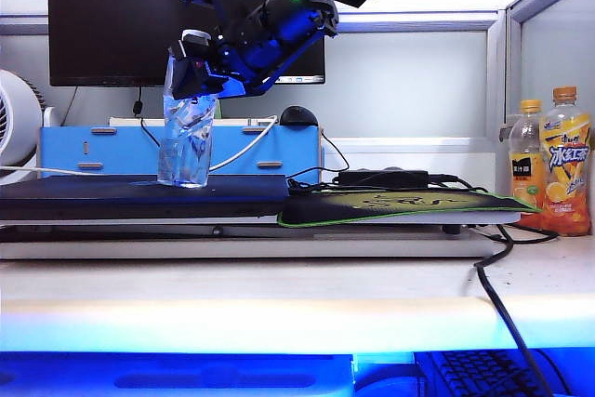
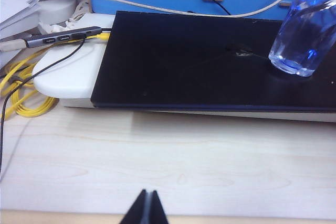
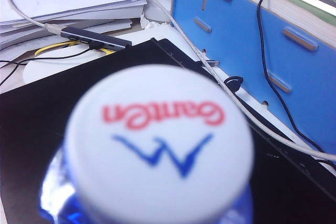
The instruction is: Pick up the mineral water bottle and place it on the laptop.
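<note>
Bottle [image 1: 187, 137] stands upright on the laptop [image 1: 139, 195] at left of centre in the exterior view, its base touching the dark lid. The right gripper [image 1: 192, 76] reaches down from the upper middle of that frame and sits at the bottle's neck, its jaws pinching the bottle just under the cap. Only the exterior view shows this arm, along with the mouse pad [image 1: 400, 206] beside the laptop and two orange-capped bottles [image 1: 552, 160] at far right, well apart from the laptop. The right wrist view looks straight down on the white cap [image 3: 160, 145], blurred, filling the lower frame with red lettering and a blue zigzag; the jaws themselves are hidden there, and the black lid [image 3: 31, 124] lies beneath. The left wrist view alone shows the left gripper [image 2: 146, 211] at bottom centre, jaws pressed together over the pale counter [image 2: 168, 156], well apart from the laptop [image 2: 199, 61]. It also catches the bottle's lower half [image 2: 302, 35] at upper right, and yellow cable [image 2: 21, 87] and a grey hub [image 2: 63, 38] at left.
</note>
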Action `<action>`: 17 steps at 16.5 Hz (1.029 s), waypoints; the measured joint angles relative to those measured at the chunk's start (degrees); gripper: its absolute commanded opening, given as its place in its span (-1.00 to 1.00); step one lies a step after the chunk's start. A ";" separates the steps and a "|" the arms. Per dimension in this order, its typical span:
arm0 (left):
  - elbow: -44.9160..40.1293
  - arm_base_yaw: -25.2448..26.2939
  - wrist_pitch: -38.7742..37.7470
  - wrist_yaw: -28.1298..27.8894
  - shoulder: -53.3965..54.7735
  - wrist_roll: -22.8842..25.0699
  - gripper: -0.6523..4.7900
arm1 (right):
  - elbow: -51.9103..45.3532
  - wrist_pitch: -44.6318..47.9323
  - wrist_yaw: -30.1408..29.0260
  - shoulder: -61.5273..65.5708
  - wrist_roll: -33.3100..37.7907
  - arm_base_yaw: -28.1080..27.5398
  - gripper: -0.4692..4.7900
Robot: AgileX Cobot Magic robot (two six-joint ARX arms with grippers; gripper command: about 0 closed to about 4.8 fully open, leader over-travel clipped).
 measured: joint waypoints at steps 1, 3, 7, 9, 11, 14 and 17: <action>0.00 0.00 0.00 0.00 0.00 -0.02 -0.77 | 0.00 0.00 0.00 0.00 0.02 0.00 -0.48; 0.00 0.00 0.00 0.00 0.00 0.00 -0.77 | 0.00 0.00 0.00 0.00 0.00 0.00 0.02; 0.00 0.00 -0.02 0.00 0.00 0.00 -0.77 | -0.02 -0.15 0.17 0.02 -0.28 0.00 0.57; 0.00 0.00 0.00 0.00 0.00 0.00 -0.77 | -0.02 -1.01 0.44 0.02 -0.35 0.00 0.90; 0.00 0.00 0.00 0.00 0.00 0.00 -0.77 | -0.26 -2.54 0.83 0.07 -0.31 -0.20 1.00; 0.00 0.00 -0.02 0.00 0.00 0.00 -0.77 | -0.24 -3.04 0.81 0.07 -0.33 -0.15 1.00; 0.00 0.00 0.00 0.00 0.00 -0.02 -0.77 | -0.24 -5.22 1.75 0.07 -0.33 -0.15 1.00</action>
